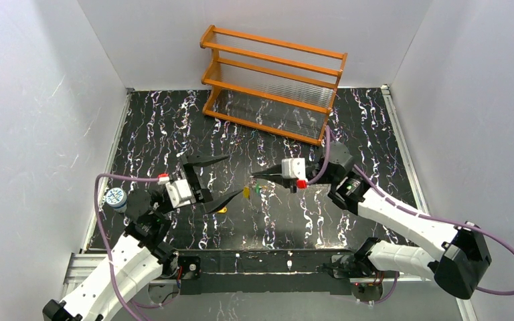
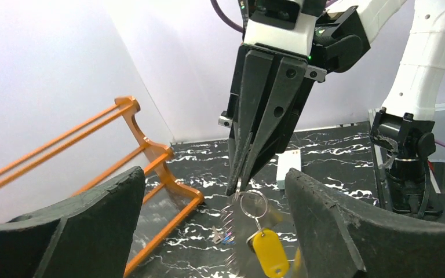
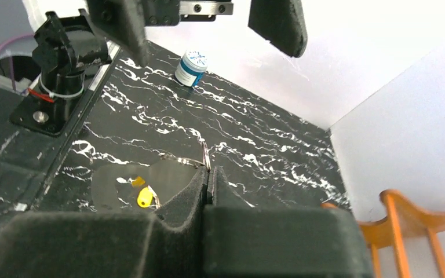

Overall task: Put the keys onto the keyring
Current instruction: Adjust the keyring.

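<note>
Left wrist: right gripper [image 2: 237,185] pinches keyring [image 2: 254,204] (yellow key [image 2: 269,252] dangling); left gripper [image 1: 233,175] wide, empty.

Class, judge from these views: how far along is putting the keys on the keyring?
Done: one yellow key appears to hang from the keyring. In hand: the right gripper pinches that ring; the left gripper is open. Left: small keys lying on the table.

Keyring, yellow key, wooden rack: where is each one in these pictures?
keyring [image 3: 206,155], right wrist view, on the thin wire arc.
yellow key [image 2: 269,252], left wrist view, on its plastic head.
wooden rack [image 1: 272,41], top external view, on its top rail.
</note>
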